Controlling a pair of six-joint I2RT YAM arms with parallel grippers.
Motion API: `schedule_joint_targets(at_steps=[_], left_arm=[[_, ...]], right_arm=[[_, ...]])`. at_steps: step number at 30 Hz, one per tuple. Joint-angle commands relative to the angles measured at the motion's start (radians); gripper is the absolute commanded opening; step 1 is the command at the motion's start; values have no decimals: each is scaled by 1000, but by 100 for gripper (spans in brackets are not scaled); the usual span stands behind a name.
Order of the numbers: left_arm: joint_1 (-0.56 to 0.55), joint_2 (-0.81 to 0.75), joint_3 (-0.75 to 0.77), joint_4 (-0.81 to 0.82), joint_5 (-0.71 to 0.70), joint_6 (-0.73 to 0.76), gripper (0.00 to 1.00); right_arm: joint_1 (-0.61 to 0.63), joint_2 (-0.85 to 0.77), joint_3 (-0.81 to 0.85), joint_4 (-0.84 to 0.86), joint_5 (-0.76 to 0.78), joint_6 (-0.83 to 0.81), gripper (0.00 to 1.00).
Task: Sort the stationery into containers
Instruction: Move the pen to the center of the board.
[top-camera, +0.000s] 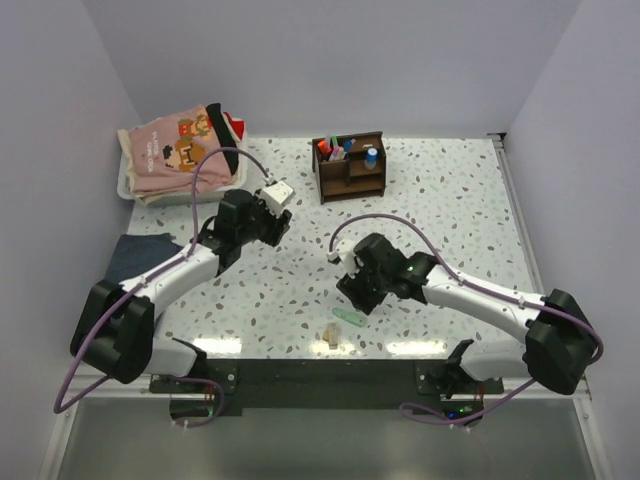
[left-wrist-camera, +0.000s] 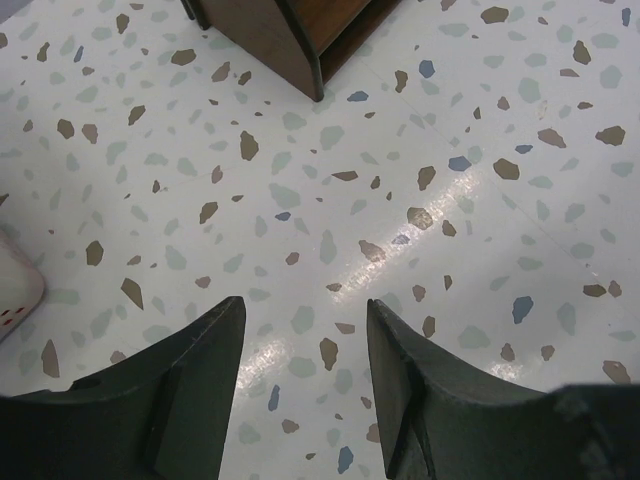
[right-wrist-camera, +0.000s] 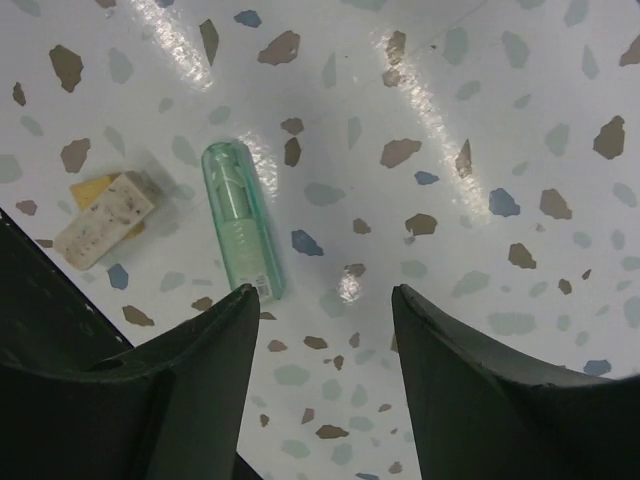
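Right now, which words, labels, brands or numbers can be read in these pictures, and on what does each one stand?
None can be read.
Green marker: small label at its near end, too blurred.
Beige block: dark marks, too blurred.
Pink cloth: printed figures, too small to tell any letters.

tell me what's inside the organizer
In the organizer, several pens stand in the back left compartment, a blue-capped item in the right one. The walls hide their lower ends.

Glossy speckled table (right-wrist-camera: 520, 90), translucent plastic marker (right-wrist-camera: 240, 215), wooden organizer (left-wrist-camera: 270, 40).
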Motion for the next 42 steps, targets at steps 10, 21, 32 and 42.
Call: schedule_joint_targets(at_steps=[10, 21, 32, 42], left_arm=[[17, -97, -69, 88, -64, -58, 57], [20, -100, -77, 115, -79, -68, 57], [34, -97, -91, 151, -72, -85, 57], [43, -79, -82, 183, -53, -104, 58]], right_arm=[[122, 56, -30, 89, 85, 264, 58], [164, 113, -18, 48, 106, 329, 56], [169, 188, -27, 40, 129, 387, 47], [151, 217, -15, 71, 215, 370, 27]])
